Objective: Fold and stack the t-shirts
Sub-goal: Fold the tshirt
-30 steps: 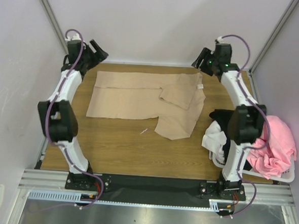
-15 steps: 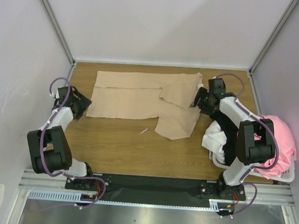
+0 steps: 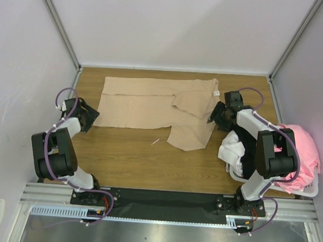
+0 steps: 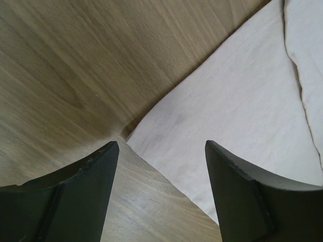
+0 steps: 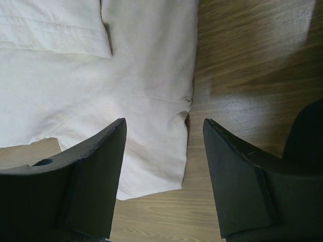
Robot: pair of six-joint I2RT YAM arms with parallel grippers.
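1. Flat on the wooden bench [image 3: 131,163]: one light tan cloth t-shirt [image 3: 146,103], lying in the far half and running left to right. One flap is folded over on top near its right end. Another part sticks out toward the near edge. A small white label [image 3: 216,93] sits at the shirt's far right corner.
2. Left gripper [image 3: 87,116]: low at the bench's left edge, just beside the tan shirt's near left corner. Jaws are spread with nothing pinched. In the wrist view the cloth corner lies on the wood in the gap between the black fingers [image 4: 75,191]. I can't tell whether they touch the cloth or the bench.
3. Right gripper [image 3: 213,116]: low at the tan shirt's right side, between it and the pile at the bench's right edge. Jaws are spread and hold nothing. In the wrist view the shirt's right edge runs down the gap, with cloth to the left of it and bare wood to the right.
4. White plastic laundry basket [image 3: 309,191]: at the near right corner, overhanging the bench's right edge. A crumpled pink t-shirt [image 3: 299,154] fills it.
5. A bunched white t-shirt [image 3: 232,150] hangs at the basket's left side, down onto the bench. A black t-shirt [image 3: 237,124] lies just beyond it, partly hidden by the right arm.
6. A small white scrap [image 3: 156,142] lies on bare wood just beside the tan shirt's near edge.
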